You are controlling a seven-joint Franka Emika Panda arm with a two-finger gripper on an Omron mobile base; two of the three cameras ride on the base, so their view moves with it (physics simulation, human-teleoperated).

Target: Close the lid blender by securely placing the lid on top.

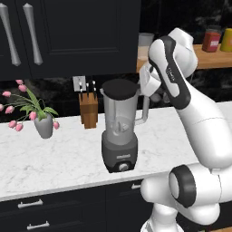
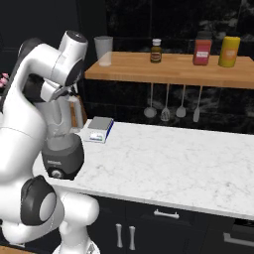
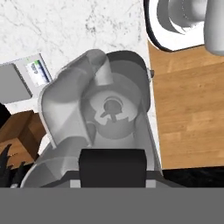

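the blender [image 1: 119, 136] stood on the white marble surface [image 1: 54, 158], close to its front edge, dark base with the round knob facing the cameras. in the left base view the lid [image 1: 119, 89] sat across the jar's rim as a black disc; whether it was fully seated or slightly tilted could not be judged. the jar handle pointed toward 3 o'clock in that view.

the claw [image 1: 156, 93] was at about 3 o'clock of the lid, just beside the jar's upper edge and handle, at roughly rim height. its fingertips were hidden behind the wrist housing in both base views, so i could not tell whether the claw was apart, together or clamped on the lid.

in the hand view the camera looked down into the translucent jar [image 3: 103, 113], blade hub visible at the bottom centre. a black rectangular block [image 3: 113, 168] lay at 6 o'clock of the frame, directly at the claw end; it may have been the lid seen edge-on, not certain.

other items: a wooden knife block [image 1: 88, 108] at about 10 o'clock of the blender, a grey vase with pink flowers [image 1: 43, 122] farther toward 9 o'clock. in the right base view a small kitchen scale [image 2: 97, 130] lay just beside the blender at 3 o'clock.
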